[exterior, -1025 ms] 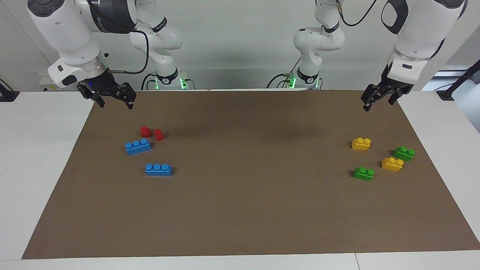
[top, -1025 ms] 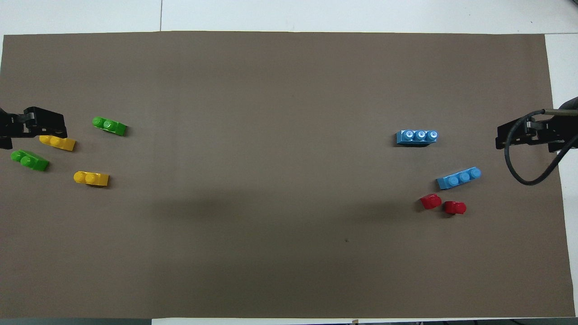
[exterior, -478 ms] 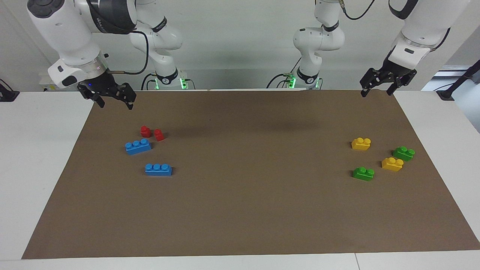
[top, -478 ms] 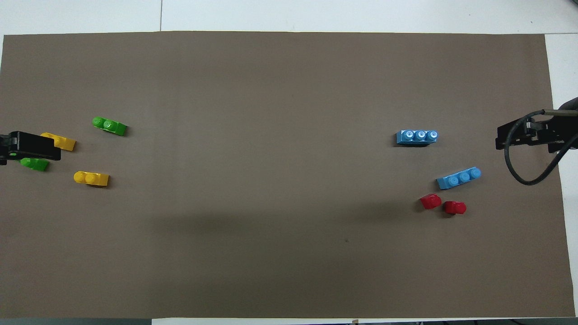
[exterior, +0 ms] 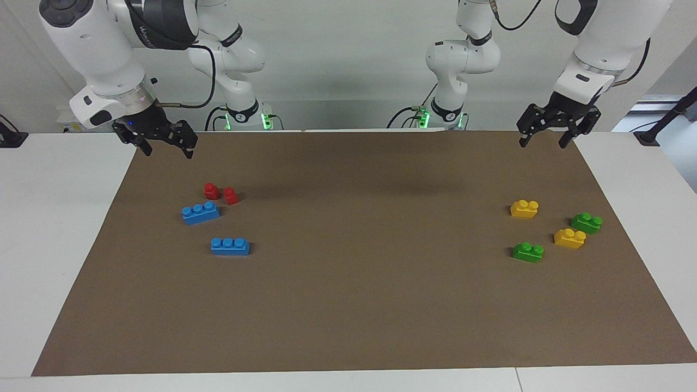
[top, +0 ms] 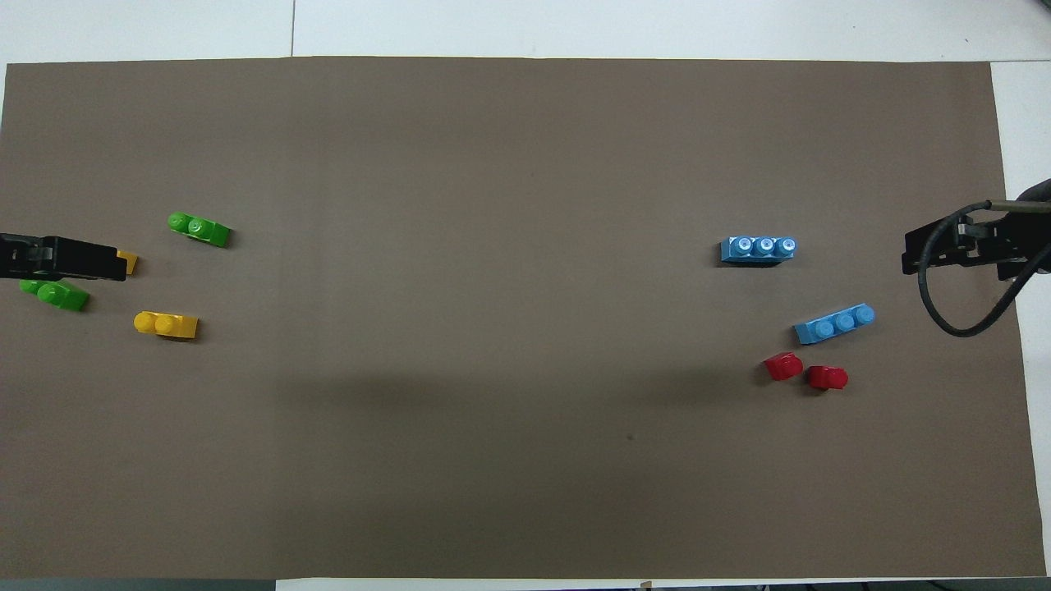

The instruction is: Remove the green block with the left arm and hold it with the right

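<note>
White desk (exterior: 49, 228), seam lines visible between its panels at the edge farthest from the robots. Most of the top is covered by a brown mat (exterior: 359, 305), matte, rectangular, lying flat; bare white strips of desk show at both ends and along the edge farthest from the robots. Plain white wall (exterior: 348, 60) at the robots' end of the desk, no windows in view. Lighting even and diffuse, from above; a soft wide shadow band (top: 509, 394) falls across the mat's middle. Dark stand or bracket (exterior: 667, 117) at the desk corner toward the left arm's end, another dark item (exterior: 10, 135) at the right arm's end. Floor not visible.
</note>
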Action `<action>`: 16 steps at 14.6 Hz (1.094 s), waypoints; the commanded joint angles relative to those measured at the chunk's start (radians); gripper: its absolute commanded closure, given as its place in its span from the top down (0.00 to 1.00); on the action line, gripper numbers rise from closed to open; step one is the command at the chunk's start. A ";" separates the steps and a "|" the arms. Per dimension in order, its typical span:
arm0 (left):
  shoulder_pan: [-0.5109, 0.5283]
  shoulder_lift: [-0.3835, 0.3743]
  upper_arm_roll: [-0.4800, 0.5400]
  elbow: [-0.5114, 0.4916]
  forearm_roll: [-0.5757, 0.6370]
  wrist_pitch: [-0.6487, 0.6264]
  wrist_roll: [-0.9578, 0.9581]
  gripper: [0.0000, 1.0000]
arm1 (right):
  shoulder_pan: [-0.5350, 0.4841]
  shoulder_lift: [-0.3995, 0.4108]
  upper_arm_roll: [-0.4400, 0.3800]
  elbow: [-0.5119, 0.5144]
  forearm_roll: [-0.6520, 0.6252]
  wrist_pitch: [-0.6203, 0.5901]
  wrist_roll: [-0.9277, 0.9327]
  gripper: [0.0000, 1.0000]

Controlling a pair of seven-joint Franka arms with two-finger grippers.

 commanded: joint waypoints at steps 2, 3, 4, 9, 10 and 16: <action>0.016 -0.030 -0.014 -0.040 -0.003 0.037 -0.022 1.00 | -0.013 -0.001 0.007 0.000 -0.010 -0.012 -0.020 1.00; 0.016 -0.030 -0.014 -0.040 -0.003 0.037 -0.023 1.00 | -0.014 -0.001 0.007 0.000 -0.010 -0.012 -0.018 1.00; 0.014 -0.030 -0.014 -0.040 -0.003 0.036 -0.022 1.00 | -0.014 -0.001 0.007 0.000 -0.010 -0.012 -0.018 1.00; 0.013 -0.035 -0.020 -0.050 0.076 -0.002 -0.006 1.00 | -0.014 -0.001 0.007 0.000 -0.010 -0.012 -0.018 1.00; 0.008 -0.039 -0.023 -0.050 0.076 -0.047 -0.047 1.00 | -0.014 -0.001 0.007 -0.002 -0.010 -0.012 -0.018 1.00; 0.013 -0.040 -0.025 -0.044 0.070 -0.068 -0.049 1.00 | -0.014 -0.001 0.007 0.000 -0.010 -0.012 -0.018 1.00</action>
